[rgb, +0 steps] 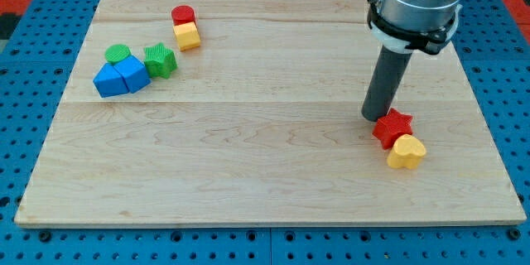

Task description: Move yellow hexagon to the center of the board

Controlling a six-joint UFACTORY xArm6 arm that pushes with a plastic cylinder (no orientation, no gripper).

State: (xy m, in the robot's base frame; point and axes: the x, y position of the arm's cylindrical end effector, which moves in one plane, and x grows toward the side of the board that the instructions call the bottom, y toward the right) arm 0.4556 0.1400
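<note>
The yellow hexagon (188, 36) lies near the view's top left of the wooden board (265, 174), touching a red cylinder (183, 16) just above it. My tip (375, 117) rests on the board at the view's right, far from the yellow hexagon. The tip stands right beside a red star (392, 127), at its upper left. A yellow heart (407, 152) touches the red star on its lower right.
At the view's left is a cluster: a green cylinder (118, 53), a green star-like block (161, 60), and two blue blocks (109, 80) (132, 73) touching each other. The board lies on a blue pegboard table (25, 66).
</note>
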